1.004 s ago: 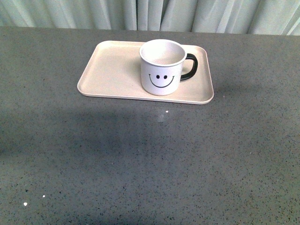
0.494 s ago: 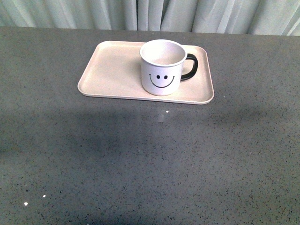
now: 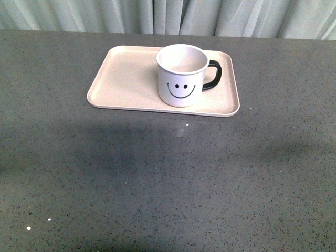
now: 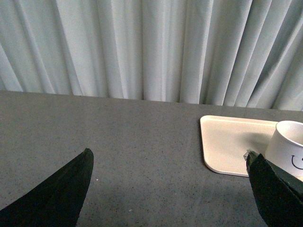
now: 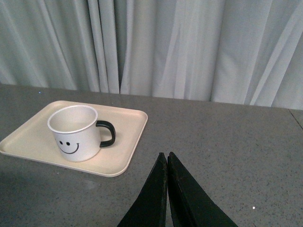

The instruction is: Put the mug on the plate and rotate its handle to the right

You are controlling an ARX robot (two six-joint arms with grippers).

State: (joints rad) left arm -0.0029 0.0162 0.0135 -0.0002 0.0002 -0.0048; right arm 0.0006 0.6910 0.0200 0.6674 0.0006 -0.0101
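A: Mug [image 3: 182,76] first, in the front view: we found it standing upright on the plate [image 3: 126,81], in the plate's right half, smiley face toward the camera. The handle [image 3: 214,75] stuck out at three o'clock from the body. The plate lay on the grey table [image 3: 157,178], at about twelve o'clock from the middle of the picture, close before the curtain [image 3: 168,16]. We saw neither arm there.

B: And the left wrist view?

A: We saw the left gripper [image 4: 170,189] with its two dark fingers [image 4: 57,194] spread wide apart, nothing between them, above bare table [image 4: 142,142]. One corner of the plate [image 4: 227,142] showed beyond, and a slice of the mug [image 4: 289,146] just behind one fingertip. We could not tell whether they touched. The handle was out of that picture.

B: The right wrist view?

A: The right gripper [image 5: 167,158] had its fingers [image 5: 184,198] pressed together, holding nothing, over the table [image 5: 236,151] near the plate [image 5: 128,132] but apart from it. The mug [image 5: 75,132] stood on that plate, its handle [image 5: 107,133] turned toward the gripper's side, the curtain [image 5: 189,47] behind.
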